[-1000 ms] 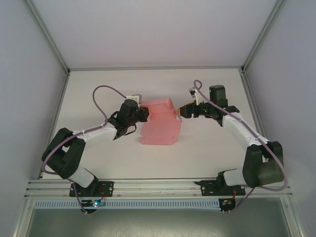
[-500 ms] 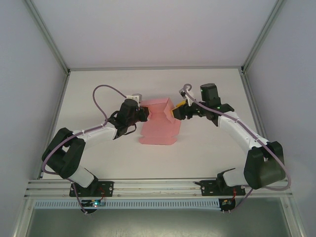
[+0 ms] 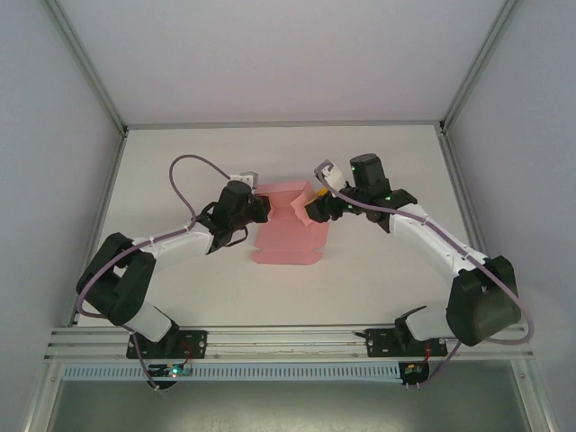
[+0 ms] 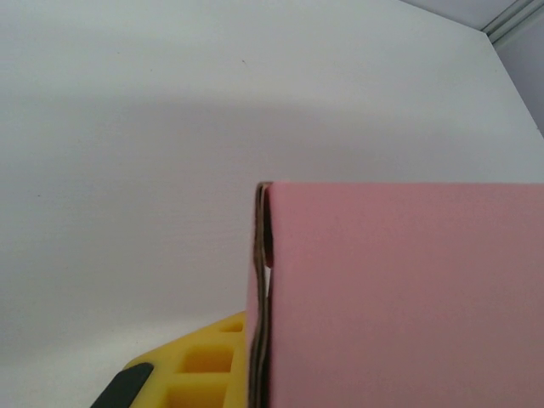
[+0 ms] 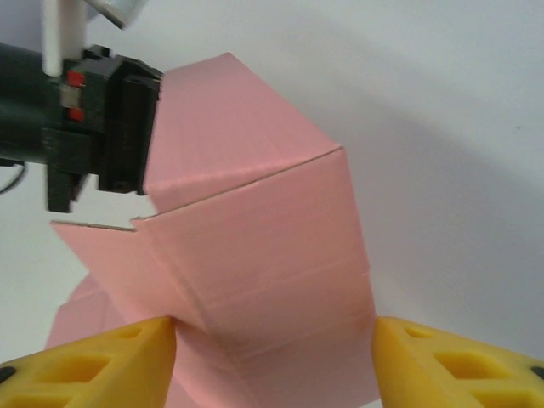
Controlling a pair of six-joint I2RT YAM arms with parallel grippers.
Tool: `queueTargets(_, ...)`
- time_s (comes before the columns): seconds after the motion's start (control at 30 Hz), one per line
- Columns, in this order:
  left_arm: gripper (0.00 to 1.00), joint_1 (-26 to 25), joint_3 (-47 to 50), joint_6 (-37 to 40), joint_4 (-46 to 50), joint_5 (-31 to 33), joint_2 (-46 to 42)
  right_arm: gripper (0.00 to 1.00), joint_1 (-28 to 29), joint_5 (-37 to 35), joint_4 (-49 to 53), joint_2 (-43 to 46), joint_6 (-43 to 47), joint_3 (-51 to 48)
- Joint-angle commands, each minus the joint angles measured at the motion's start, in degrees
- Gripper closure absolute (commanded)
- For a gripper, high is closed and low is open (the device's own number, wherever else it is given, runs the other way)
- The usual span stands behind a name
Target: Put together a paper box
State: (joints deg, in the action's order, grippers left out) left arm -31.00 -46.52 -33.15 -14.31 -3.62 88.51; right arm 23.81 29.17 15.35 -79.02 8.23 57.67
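Observation:
The pink paper box [image 3: 288,236] lies partly folded at the table's centre, its far flaps raised. My left gripper [image 3: 262,209] is shut on the raised left flap. In the left wrist view the pink card [image 4: 399,297] stands edge-on against one yellow finger [image 4: 195,365], and the other finger is hidden behind it. My right gripper [image 3: 315,206] is open at the box's right side. Its yellow fingers [image 5: 110,365] straddle a folded, creased pink panel [image 5: 272,255] that stands up between them. The left gripper's black body [image 5: 85,127] shows beyond that panel.
The white table [image 3: 387,261] is bounded by a metal frame rail [image 3: 279,126] at the back and rails [image 3: 288,337] along the near edge. Purple cables [image 3: 193,166] loop over both arms.
My right gripper has moved left onto the box's right side, and the right flap has folded up and inward. The left gripper has kept its hold in place.

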Motion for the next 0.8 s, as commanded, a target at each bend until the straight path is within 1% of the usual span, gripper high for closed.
queueTargets(0.0,1.0,0.3,-2.3,1.3,-1.1,-2.8,-0.4,0.34,2.5,-9.2,-2.2,-0.8,2.6,-0.1)
queueTargets(0.07,1.0,0.3,-2.4,1.4,-1.0,-3.3,-0.4,0.34,3.3,-10.9,-4.1,-1.7,3.0,-0.4)
queueTargets(0.1,1.0,0.3,-2.5,1.5,-1.0,-3.6,-0.5,0.37,3.6,-11.8,-5.1,-2.3,2.8,-0.4)
queueTargets(0.2,1.0,0.3,-2.6,1.5,-0.6,-3.9,-0.7,0.51,4.5,-15.1,-7.6,-3.7,2.6,-0.1)
queueTargets(0.23,1.0,0.3,-2.6,1.4,-0.3,-3.9,-0.8,0.58,5.2,-17.3,-8.4,-4.2,2.7,0.1)
queueTargets(0.27,1.0,0.3,-2.7,1.3,-0.2,-3.9,-0.8,0.63,5.8,-19.3,-9.1,-4.4,2.7,0.1)
queueTargets(0.4,1.0,0.2,-3.2,0.8,0.7,-3.7,-0.8,0.73,9.5,-31.0,-13.0,-5.3,2.8,-0.3)
queueTargets(0.47,1.0,0.1,-3.6,0.5,1.4,-3.9,-0.8,0.81,11.4,-39.1,-16.0,-6.2,1.6,-0.9)
queueTargets(0.57,1.0,-0.4,-5.2,-0.2,4.5,-2.4,-0.5,0.89,13.2,-50.2,-18.3,-8.6,0.2,-0.4)
queueTargets(0.67,1.0,-0.8,-7.0,-1.2,8.5,-0.8,-0.2,0.94,14.3,-58.8,-19.8,-11.4,0.2,0.5)
queueTargets(0.77,1.0,-0.8,-9.6,-3.0,14.0,-0.1,-0.2,0.98,14.5,-65.0,-21.4,-14.0,1.0,1.3)
